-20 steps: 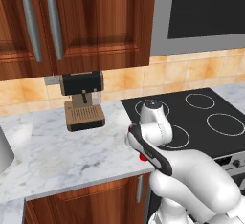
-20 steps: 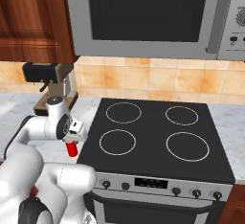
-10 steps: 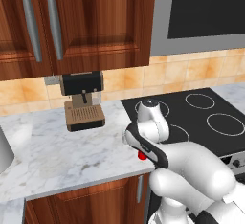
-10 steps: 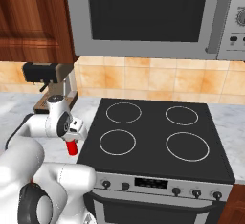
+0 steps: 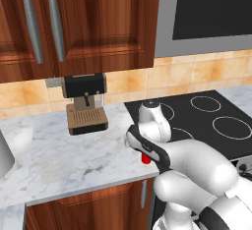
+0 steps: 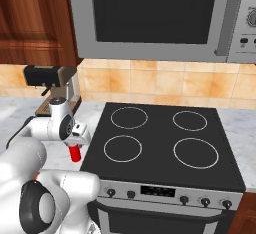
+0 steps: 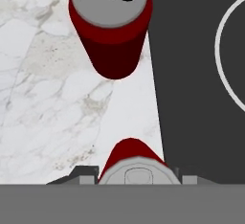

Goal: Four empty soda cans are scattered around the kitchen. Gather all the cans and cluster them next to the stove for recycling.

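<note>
lowered gripper (image 7: 139, 180) clamps one can (image 7: 136, 163); hand view reveals another (image 7: 111, 24).

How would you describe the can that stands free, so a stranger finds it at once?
Find the black stove. On the marble counter along its left edge stands a red can, upright. Unlike the second can, which the gripper holds, nothing touches it.

held can (image 7: 135, 160) btm, betw. fingers | 2nd can (image 7: 111, 24) upright on marble counter (image 7: 43, 103) | stove (image 7: 196, 89) edge just beside
</note>
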Controlling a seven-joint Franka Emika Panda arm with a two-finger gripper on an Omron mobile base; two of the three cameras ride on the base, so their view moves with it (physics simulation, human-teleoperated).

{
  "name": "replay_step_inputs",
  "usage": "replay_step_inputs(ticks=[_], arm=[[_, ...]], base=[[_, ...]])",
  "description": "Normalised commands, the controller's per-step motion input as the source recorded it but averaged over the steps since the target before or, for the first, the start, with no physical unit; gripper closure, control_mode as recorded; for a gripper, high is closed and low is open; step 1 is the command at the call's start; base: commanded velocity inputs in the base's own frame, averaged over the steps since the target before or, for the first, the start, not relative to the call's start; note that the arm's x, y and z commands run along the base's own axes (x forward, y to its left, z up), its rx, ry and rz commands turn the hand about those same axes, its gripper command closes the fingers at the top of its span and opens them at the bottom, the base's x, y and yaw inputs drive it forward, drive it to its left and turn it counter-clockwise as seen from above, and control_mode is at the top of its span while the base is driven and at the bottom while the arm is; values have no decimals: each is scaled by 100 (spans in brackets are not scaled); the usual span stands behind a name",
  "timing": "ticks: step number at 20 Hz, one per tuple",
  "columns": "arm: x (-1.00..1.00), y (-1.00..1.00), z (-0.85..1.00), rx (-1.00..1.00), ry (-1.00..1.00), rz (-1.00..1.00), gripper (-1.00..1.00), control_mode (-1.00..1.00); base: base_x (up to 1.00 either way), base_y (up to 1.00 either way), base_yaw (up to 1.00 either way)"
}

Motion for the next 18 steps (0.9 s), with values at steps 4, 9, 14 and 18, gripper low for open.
replay_step_inputs(ticks=[4,9,14,18], arm=[[0,0,0,0,0,0,100,-100],[0,0,0,0,0,0,-100,-100],[0,0,0,0,0,0,-100,-100],[5,-20,-1,0,0,0,-100,-100]], base=[[0,0,0],[0,0,0],[0,0,0],[0,0,0]])
